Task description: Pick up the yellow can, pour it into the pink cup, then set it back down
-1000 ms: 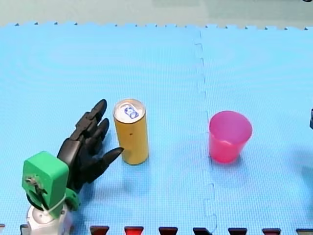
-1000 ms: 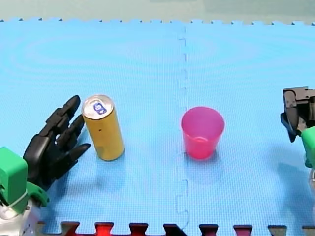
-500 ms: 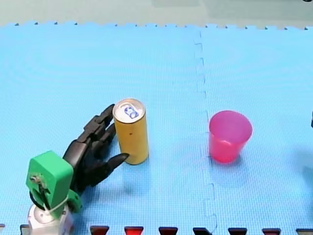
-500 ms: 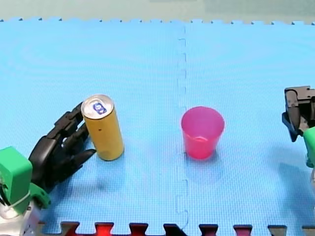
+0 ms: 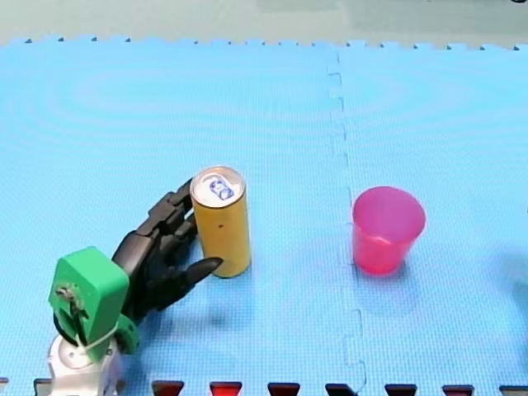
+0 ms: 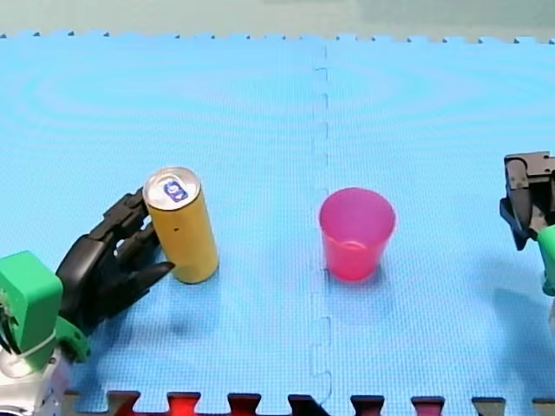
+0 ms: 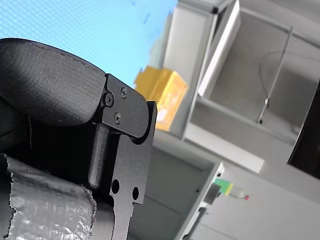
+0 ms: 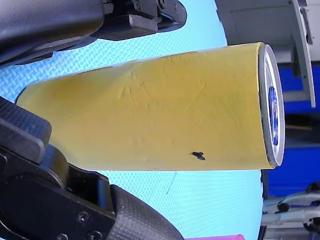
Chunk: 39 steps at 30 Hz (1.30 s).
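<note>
The yellow can [image 5: 221, 223] stands upright on the blue mat, left of centre, its silver top with the blue tab facing up. My left hand [image 5: 169, 247] is open around it: the fingers [image 5: 173, 213] reach behind its left side and the thumb [image 5: 202, 268] is near its base. In the second wrist view the can [image 8: 150, 120] lies between the black fingers [image 8: 60, 20] and the thumb. The pink cup [image 5: 388, 229] stands upright to the right of the can, right at the mat seam. My right hand [image 6: 525, 199] hovers at the mat's right edge, holding nothing.
Blue foam mat [image 5: 272, 107] with a puzzle seam [image 5: 340, 124] running front to back between can and cup. Red and black tabs [image 5: 227, 388] line the near edge. The first wrist view shows shelving and a yellow box [image 7: 160, 92] off the mat.
My left hand has moved right up to the can and its fingers have stayed open. Can, cup and right hand have stayed where they were.
</note>
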Available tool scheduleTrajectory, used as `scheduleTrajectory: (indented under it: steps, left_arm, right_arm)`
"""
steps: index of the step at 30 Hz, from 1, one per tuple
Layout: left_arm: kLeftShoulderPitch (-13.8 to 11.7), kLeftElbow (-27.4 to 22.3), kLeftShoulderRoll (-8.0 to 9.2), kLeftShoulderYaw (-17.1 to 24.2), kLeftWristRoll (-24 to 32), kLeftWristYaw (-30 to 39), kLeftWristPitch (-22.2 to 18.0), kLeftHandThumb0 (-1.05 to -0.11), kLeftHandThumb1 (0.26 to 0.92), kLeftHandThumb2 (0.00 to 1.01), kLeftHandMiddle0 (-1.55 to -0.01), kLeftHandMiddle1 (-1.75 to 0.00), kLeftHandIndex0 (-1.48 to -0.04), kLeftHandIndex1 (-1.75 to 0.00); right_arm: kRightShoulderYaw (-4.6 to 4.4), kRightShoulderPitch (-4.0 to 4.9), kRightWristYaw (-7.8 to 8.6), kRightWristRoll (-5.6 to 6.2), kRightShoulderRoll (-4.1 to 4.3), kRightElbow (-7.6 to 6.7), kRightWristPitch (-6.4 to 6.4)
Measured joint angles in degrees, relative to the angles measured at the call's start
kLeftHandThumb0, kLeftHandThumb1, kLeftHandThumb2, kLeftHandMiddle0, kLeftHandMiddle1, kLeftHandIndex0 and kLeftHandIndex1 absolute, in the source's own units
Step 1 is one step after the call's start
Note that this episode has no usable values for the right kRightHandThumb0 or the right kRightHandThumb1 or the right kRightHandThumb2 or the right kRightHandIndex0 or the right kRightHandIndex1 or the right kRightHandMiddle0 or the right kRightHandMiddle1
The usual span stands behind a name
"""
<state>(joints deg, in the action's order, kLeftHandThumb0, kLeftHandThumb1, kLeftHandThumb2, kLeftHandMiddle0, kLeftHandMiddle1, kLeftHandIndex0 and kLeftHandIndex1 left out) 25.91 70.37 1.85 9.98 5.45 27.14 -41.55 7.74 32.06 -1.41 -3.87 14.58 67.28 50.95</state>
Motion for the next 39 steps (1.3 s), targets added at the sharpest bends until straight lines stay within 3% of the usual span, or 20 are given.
scheduleTrajectory:
  steps: [7,13,30,39]
  left_arm:
    - [0.5,-0.1,-0.2,0.9,1.4,1.9,1.9,-1.011,0.654,0.0,-0.21,0.0,-0.15,0.0]
    - [0.8,-0.6,-0.2,1.1,1.7,2.8,2.6,-0.971,0.632,0.0,-0.19,0.0,-0.13,0.0]
    - [2.2,-1.1,-0.37,0.5,1.1,1.7,3.2,-0.949,0.636,0.0,-0.18,0.0,-0.12,0.0]
    - [3.8,-0.9,-0.36,-1.1,-0.9,0.6,3.0,-0.972,0.663,0.01,-0.2,-0.01,-0.12,0.0]
  right_arm:
    - [0.25,0.01,0.66,0.32,0.13,0.0,-0.02]
    - [0.37,0.05,0.87,0.36,0.18,0.01,-0.12]
    - [0.31,0.07,0.71,0.17,0.37,-0.27,-0.16]
    - [0.18,-0.54,0.68,0.14,0.39,-1.16,-0.14]
